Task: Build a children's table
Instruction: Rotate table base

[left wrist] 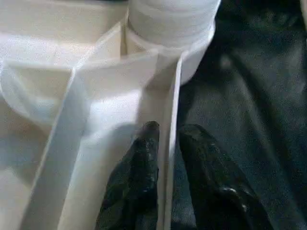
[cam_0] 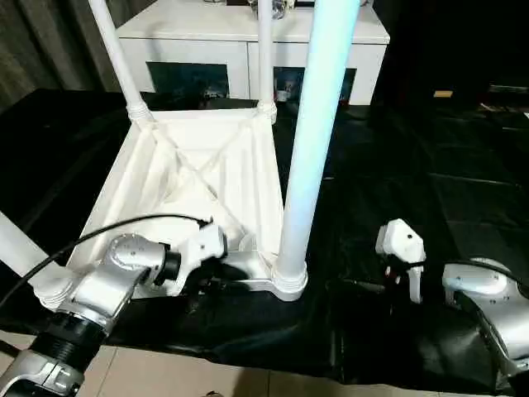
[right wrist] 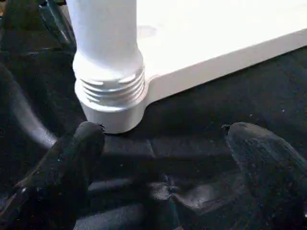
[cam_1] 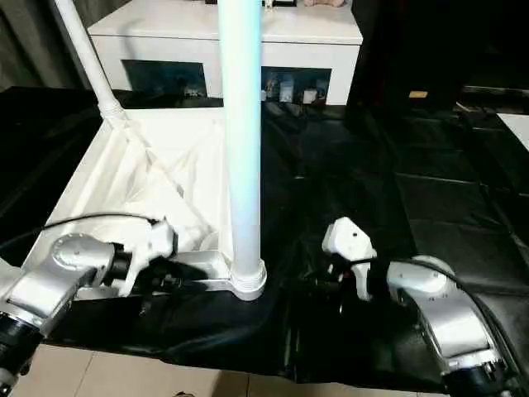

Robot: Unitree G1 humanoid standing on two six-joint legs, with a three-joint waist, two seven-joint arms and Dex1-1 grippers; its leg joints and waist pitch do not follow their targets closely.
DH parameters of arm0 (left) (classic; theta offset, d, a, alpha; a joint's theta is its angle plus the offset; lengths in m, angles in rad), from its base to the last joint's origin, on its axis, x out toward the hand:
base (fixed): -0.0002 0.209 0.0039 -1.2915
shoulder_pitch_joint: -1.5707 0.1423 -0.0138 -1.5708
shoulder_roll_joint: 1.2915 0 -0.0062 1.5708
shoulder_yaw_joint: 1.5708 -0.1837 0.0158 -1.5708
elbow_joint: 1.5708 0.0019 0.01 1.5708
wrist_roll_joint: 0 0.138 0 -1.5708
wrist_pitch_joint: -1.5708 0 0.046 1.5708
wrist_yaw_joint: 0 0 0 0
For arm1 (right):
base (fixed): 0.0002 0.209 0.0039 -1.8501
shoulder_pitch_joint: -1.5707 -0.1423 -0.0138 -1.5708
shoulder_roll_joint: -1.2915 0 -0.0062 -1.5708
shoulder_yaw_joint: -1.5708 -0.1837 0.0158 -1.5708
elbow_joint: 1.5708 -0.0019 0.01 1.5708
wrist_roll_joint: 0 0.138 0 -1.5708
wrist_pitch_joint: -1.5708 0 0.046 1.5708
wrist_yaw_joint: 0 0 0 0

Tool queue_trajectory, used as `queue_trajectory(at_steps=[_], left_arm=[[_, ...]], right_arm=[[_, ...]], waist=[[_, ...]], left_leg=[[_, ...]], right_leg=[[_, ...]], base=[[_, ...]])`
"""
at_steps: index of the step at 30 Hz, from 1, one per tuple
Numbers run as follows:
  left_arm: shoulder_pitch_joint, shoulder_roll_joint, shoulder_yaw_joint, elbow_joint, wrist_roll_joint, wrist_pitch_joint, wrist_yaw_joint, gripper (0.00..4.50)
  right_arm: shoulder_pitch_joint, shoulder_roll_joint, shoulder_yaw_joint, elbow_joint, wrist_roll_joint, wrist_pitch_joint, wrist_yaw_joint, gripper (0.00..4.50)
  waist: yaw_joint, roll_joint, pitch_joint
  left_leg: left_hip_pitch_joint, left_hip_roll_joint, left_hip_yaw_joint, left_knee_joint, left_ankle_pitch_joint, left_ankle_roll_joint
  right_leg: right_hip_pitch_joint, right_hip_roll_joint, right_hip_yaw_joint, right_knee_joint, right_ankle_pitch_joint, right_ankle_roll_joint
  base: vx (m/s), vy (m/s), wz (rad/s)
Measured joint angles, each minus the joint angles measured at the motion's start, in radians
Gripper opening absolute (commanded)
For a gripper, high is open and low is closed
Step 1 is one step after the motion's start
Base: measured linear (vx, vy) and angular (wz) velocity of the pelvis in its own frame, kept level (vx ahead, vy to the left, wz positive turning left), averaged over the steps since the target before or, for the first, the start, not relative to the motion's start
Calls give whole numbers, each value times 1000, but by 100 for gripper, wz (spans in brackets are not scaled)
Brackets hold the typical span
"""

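The left gripper (left wrist: 165, 143) pinches the thin near side wall of the tabletop (cam_0: 207, 165), with one black finger (left wrist: 139, 167) inside the rim and the other outside it on the black sheet (cam_0: 397, 165). It grips close beside the near corner socket (cam_0: 289, 279). The silver left forearm (cam_0: 99, 289) reaches in from the robot's lower left, with a black cable (cam_0: 99, 234) arching over it.

The right gripper (right wrist: 163, 143) holds nothing. Its two black fingers (right wrist: 81, 148) stand wide apart, low over the black sheet and just beside the same corner socket, without touching it. In the head views the right forearm (cam_1: 446, 318) lies on the robot's right, apart from the table.

The white tabletop lies upside down on the black sheet, its ribbed underside facing up with diagonal ribs crossing the middle. A long white leg (cam_0: 318, 124) stands upright in the near corner socket, and screw threads show at its base in the right wrist view. Two more legs (cam_0: 116, 58) rise from the far corners. A fourth leg (cam_0: 16, 244) leans out of the corner nearest the left arm.

Beyond the sheet stands a white cabinet (cam_0: 248, 37) with glass doors.
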Motion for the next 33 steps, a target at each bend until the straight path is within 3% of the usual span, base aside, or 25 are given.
queue_trajectory(at_steps=[3,9,16,19,28,33], left_arm=[[-3,-3,-2,14,20,-34,16,181],[-12,-7,-5,26,27,-39,22,181],[-13,-37,11,34,0,-24,15,102],[-13,-41,11,34,0,-20,10,96],[-12,-21,-10,16,31,-10,-4,17],[0,-2,-21,-17,49,-8,-12,6]], right_arm=[[0,0,0,-7,0,0,-1,450],[5,1,11,-12,0,0,0,450],[5,7,12,-12,0,0,-1,450],[5,8,16,-12,0,0,-1,450],[5,14,16,-12,0,0,-1,450],[5,14,17,-11,1,0,0,450]], waist=[[0,0,0],[0,0,0],[1,0,0],[1,0,0],[-2,1,-1],[-8,2,-2]], left_leg=[[1,0,0,0,-1,-2],[1,6,9,0,-1,-3],[1,6,11,0,0,-3],[0,6,11,0,0,-3],[2,6,11,0,0,-3],[1,7,12,0,-1,-3]], right_leg=[[0,0,0,0,0,-1],[0,0,-1,0,3,-4],[0,0,0,0,4,-5],[-1,0,0,-1,4,-5],[0,0,0,-1,4,-5],[-1,0,1,-2,4,-5]], base=[[0,0,0],[0,0,0],[0,0,0],[0,0,0],[0,0,0],[0,0,0]])
